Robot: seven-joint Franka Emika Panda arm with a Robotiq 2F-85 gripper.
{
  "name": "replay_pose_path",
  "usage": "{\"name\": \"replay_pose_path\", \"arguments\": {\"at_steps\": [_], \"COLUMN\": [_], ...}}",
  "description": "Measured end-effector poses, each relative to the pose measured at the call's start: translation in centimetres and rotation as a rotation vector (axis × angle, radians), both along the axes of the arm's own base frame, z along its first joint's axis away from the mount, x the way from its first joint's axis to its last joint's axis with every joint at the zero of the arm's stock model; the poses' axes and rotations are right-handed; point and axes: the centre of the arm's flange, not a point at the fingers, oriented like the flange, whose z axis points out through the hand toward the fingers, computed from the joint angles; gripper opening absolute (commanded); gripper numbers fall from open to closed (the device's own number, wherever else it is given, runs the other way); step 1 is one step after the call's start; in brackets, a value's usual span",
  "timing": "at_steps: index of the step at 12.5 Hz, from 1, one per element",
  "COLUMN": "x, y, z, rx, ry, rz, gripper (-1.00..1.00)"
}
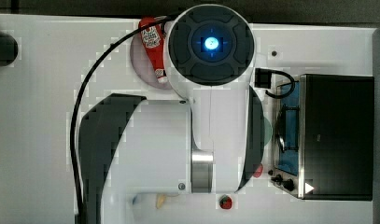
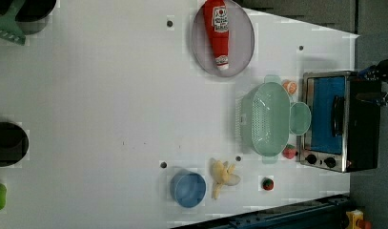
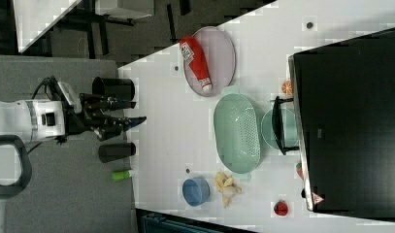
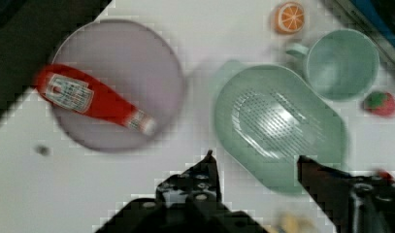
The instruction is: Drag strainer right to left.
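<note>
The strainer is a large pale green oval colander with a grid of small holes. It rests on the white table, between a grey plate and a toaster oven. The right view shows the strainer far from my gripper, which hangs open and empty well off the table on the right view's left. In the wrist view the strainer lies beyond the open gripper, clear of both dark fingers. In the top view my arm covers the strainer.
A pale green mug sits between strainer and toaster oven. A ketchup bottle lies on the grey plate. A blue bowl, banana, orange slice and strawberry lie around.
</note>
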Motion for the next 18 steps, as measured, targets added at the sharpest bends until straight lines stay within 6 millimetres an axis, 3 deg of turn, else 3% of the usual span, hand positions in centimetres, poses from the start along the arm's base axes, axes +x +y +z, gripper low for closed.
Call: {"name": "replay_pose_path", "arguments": {"at_steps": [1, 2, 3, 4, 6, 7, 8, 9, 10, 11, 14, 16, 18], "x": [-4.7, -9.3, -12.9, -15.4, -18.8, -19.8, -20.1, -19.8, -18.6, -17.0, -12.7, -11.4, -11.4], "y": [-0.8, -1.8, -2.8, -3.5, -4.7, -4.9, -4.6, -4.4, -4.6, -4.8, -4.2, -3.7, -3.5], "z": [-0.9, -0.1, 1.4, 3.6, 9.4, 11.3, 11.8, 11.0, 9.2, 6.1, -7.5, -16.6, -22.2], "rx": [-0.001, -0.01, -0.026, -0.018, -0.005, 0.013, 0.021, 0.012, 0.011, 0.012, -0.009, -0.02, -0.026], "ry": [0.115, 0.173, 0.169, 0.106, -0.06, -0.117, -0.14, -0.141, -0.149, -0.15, -0.069, 0.013, 0.073], "rz": [-0.015, -0.03, -0.045, -0.058, -0.086, -0.091, -0.088, -0.084, -0.085, -0.097, -0.14, -0.231, -0.321], "gripper": [0.59, 0.81, 0.99, 1.0, 1.0, 1.0, 1.0, 1.0, 1.0, 1.0, 1.0, 1.0, 1.0]}}
